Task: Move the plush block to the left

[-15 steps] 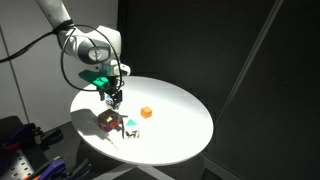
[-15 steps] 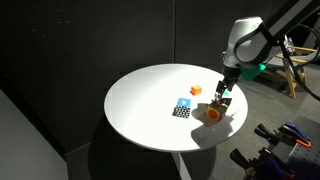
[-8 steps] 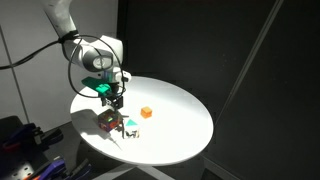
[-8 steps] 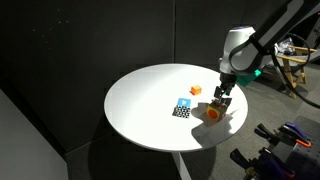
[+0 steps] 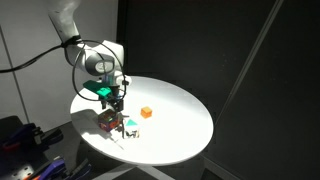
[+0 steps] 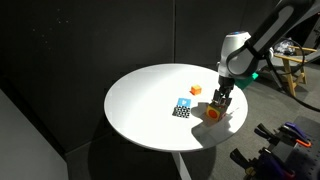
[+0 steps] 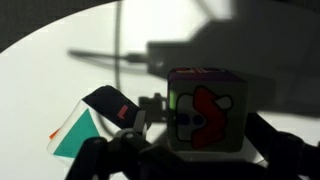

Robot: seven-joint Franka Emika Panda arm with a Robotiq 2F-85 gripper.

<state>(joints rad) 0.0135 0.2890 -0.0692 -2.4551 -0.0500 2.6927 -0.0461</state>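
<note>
The plush block is a dark red-brown cube near the table's edge. It also shows in the other exterior view. In the wrist view it shows a red, white and green face close below the camera. My gripper hangs just above the block. Its fingers look spread and empty, with the dark fingers low on either side of the block. Contact with the block cannot be told.
A blue-and-white cube lies right beside the plush block. A small orange cube sits further in on the round white table. The table edge is close to the block.
My gripper has moved down and a little toward the plush block. The cubes have not moved.
</note>
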